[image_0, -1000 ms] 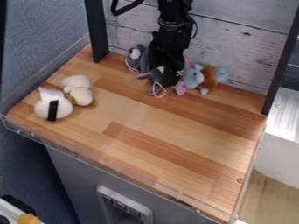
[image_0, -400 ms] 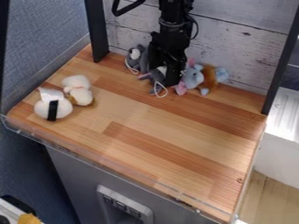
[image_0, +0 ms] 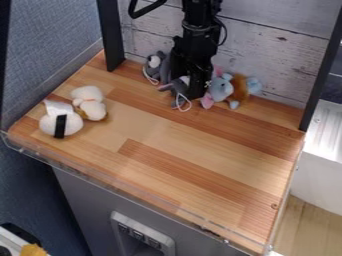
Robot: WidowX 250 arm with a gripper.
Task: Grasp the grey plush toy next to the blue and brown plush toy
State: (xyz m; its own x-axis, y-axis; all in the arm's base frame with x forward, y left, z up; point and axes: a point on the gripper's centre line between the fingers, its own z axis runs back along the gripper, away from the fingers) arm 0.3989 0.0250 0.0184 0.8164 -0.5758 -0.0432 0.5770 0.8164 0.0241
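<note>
Here, the black angular tool (image_0: 194, 93) is hanging between a soft grey plush toy (image_0: 178, 87) and a rounded blue-and-brown plush toy (image_0: 221, 90); whether it is gripping, I cannot tell.

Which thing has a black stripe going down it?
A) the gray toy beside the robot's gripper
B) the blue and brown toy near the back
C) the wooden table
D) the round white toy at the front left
D: the round white toy has a black stripe running down its front, and it sits on the left part of the wooden table.
</note>
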